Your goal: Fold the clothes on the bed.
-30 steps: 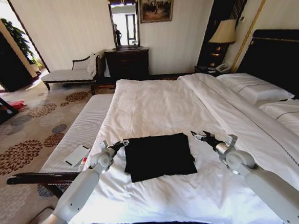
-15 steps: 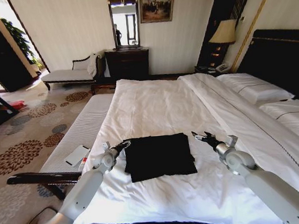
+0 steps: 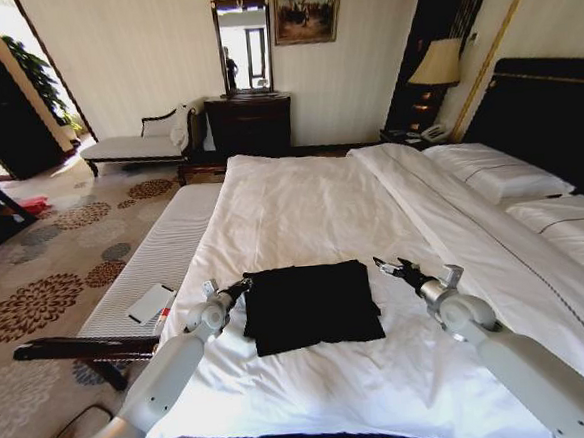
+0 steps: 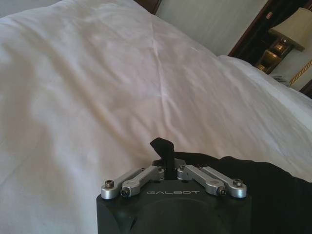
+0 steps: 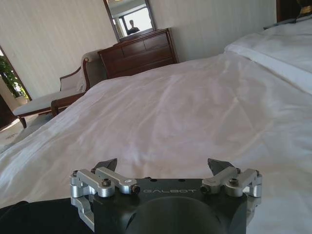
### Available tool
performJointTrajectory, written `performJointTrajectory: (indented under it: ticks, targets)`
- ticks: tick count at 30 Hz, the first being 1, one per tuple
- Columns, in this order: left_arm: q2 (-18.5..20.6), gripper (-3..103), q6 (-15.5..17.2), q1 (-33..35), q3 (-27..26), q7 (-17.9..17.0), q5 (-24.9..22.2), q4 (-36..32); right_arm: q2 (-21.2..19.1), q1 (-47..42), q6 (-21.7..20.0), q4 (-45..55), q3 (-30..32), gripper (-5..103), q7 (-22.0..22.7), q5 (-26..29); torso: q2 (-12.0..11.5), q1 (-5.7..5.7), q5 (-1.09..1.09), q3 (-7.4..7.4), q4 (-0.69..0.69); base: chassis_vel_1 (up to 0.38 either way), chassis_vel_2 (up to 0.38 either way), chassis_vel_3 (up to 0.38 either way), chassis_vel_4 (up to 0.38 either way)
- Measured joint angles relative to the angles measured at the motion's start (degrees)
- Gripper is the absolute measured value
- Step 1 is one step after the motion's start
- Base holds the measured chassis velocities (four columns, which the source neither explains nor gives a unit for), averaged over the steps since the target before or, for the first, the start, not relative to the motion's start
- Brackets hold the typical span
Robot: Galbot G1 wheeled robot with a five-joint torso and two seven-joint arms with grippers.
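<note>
Black and soft, the T-shirt (image 3: 311, 305) lies folded in a flat square on the white bed (image 3: 302, 213) in the head view, a bit wider than long, its edges lined up with the bed's sides. The left tool (image 3: 244, 281) is at its left corner, the right tool (image 3: 385, 266) just beside its right edge.

The left wrist view shows the left tool's fingers (image 4: 164, 148) pressed together over the shirt's edge; I cannot tell if they pinch cloth.

The right wrist view shows the right tool (image 5: 163, 165) wide open, holding nothing.
</note>
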Motion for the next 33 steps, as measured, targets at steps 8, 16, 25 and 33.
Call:
performJointTrajectory:
  ticks: [8,16,25,33]
  targets:
    - [0.74,1,-0.08,0.12,0.38,-0.40,0.02,-1.74,-0.89,7.67,-2.68,-5.80,-7.73,100,-3.70,2.54,0.00,0.00,0.00,0.00,0.01,0.000,0.000,0.000,0.000]
    - [0.82,1,-0.12,0.51,0.76,-0.57,0.38,-2.84,0.64,19.18,-3.25,-12.72,-18.89,100,-4.99,3.06,0.00,0.00,0.00,0.01,0.01,0.000,0.000,0.000,0.000]
    - [1.07,1,-0.13,0.59,0.76,-0.47,0.32,-3.24,2.57,25.05,-3.41,-16.55,-24.58,100,-5.68,3.18,0.00,0.00,-0.01,0.01,0.02,0.000,0.000,0.000,0.000]
    - [1.47,1,-0.12,0.65,0.71,-0.09,0.16,-3.66,3.69,25.97,-3.39,-19.75,-26.88,100,-7.23,1.32,0.00,0.00,0.00,0.00,0.00,0.000,0.000,0.000,0.000]
